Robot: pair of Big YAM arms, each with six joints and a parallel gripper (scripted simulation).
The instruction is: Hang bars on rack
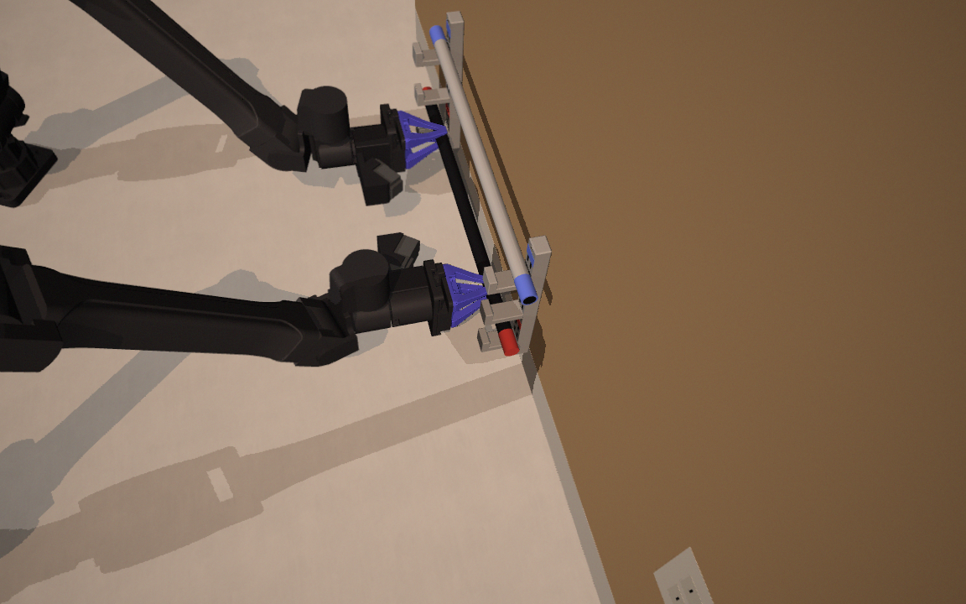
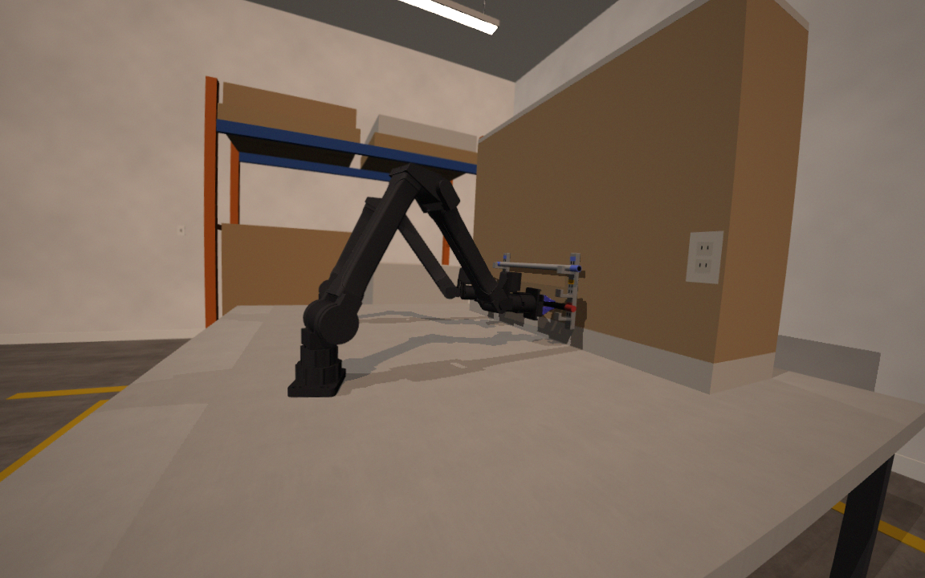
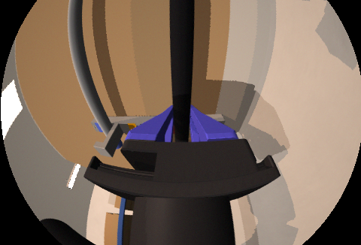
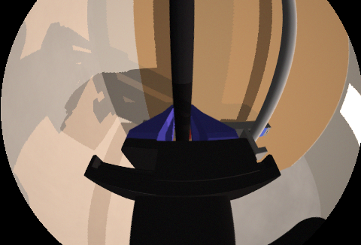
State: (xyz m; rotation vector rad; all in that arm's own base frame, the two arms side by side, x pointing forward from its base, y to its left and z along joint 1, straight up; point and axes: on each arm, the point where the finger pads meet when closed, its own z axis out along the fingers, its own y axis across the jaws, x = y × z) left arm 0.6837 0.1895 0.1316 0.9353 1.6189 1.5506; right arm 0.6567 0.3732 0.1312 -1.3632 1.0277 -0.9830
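Left gripper (image 1: 441, 135) (image 3: 182, 111): clenched on the black bar; fingers hidden in the exterior view
Right gripper (image 1: 483, 291) (image 2: 548, 304) (image 4: 183, 111): clenched on the same bar
Black bar (image 1: 464, 199) (image 2: 558, 305) (image 3: 182, 49) (image 4: 182, 49): low at the rack (image 1: 540, 258) (image 2: 574, 291) (image 3: 139, 119) (image 4: 244, 124), far red end mostly covered; seating unclear
Grey bar (image 1: 480, 158) (image 2: 539, 266) (image 3: 76, 42) (image 4: 289, 42): on the top pair, blue-ended
Lower labels: partly hidden
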